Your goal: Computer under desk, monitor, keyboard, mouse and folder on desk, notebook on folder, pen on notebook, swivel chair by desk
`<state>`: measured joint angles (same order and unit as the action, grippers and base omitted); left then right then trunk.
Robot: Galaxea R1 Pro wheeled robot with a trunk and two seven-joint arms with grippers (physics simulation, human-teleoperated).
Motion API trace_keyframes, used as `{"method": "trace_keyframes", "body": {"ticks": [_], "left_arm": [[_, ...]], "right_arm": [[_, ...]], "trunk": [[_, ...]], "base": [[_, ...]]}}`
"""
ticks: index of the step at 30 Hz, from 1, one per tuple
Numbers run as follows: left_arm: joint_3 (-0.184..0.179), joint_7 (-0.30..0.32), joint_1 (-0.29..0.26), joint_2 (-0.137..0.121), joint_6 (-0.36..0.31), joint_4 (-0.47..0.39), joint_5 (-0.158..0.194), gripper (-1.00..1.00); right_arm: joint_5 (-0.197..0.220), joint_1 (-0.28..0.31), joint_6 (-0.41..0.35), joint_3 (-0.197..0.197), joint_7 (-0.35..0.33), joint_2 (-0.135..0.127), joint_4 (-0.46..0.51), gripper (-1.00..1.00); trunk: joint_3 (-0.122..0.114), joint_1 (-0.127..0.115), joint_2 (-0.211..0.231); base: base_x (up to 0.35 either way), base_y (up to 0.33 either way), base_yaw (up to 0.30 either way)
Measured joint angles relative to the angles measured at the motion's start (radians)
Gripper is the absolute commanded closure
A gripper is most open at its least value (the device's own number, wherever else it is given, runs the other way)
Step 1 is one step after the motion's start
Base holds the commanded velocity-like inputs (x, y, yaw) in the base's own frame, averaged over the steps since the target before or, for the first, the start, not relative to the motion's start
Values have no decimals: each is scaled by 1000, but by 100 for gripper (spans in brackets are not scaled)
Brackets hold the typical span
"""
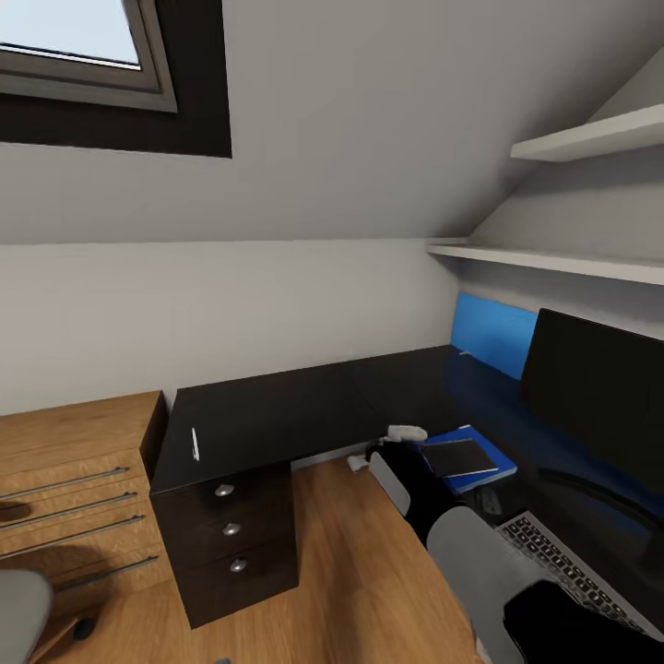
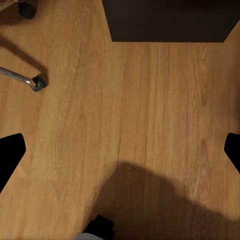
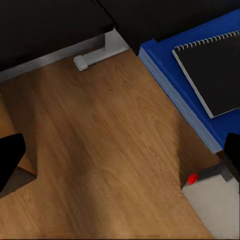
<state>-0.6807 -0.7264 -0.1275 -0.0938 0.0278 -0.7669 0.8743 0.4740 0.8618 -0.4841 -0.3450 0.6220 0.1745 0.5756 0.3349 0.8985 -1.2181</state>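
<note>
Head view: notebook [image 1: 458, 456] atop folder [image 1: 480, 466]; no legible writing.

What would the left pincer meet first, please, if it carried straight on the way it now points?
Most likely the bare wood floor. The left wrist view looks straight down at it, with nothing in between. The desk's dark drawer unit and a chair caster lie off to the sides.

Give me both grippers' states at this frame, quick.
Left gripper: open, fingers spread wide over bare wood floor, holding nothing.
Right gripper: open, nothing between its fingers; the folder and notebook lie ahead, untouched.
</note>
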Motion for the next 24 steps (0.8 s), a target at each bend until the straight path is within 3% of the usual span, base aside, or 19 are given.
{"method": "trace_keyframes", "body": {"ticks": [4,11,14,21,24], "left_arm": [[0,0,0,0,0,0,0,-100],[0,0,0,0,0,0,0,-100],[-4,0,0,0,0,0,-1,-100],[-6,0,0,1,8,0,-2,-100],[-10,-1,0,2,54,-1,-18,-100]], "right_arm": [[-6,-51,74,-1,-5,0,3,-100],[-11,-81,130,-10,-7,0,3,-100],[-12,-86,142,-33,-9,0,2,-100],[-12,-87,144,-38,-12,0,0,-100],[-12,-88,145,-39,-13,0,0,-100]], "trunk": [[0,0,0],[0,0,0],[0,0,0],[0,0,0],[0,0,0]], "base": [[0,0,0],[0,0,20],[0,0,229],[1,0,273],[99,0,282]]}}
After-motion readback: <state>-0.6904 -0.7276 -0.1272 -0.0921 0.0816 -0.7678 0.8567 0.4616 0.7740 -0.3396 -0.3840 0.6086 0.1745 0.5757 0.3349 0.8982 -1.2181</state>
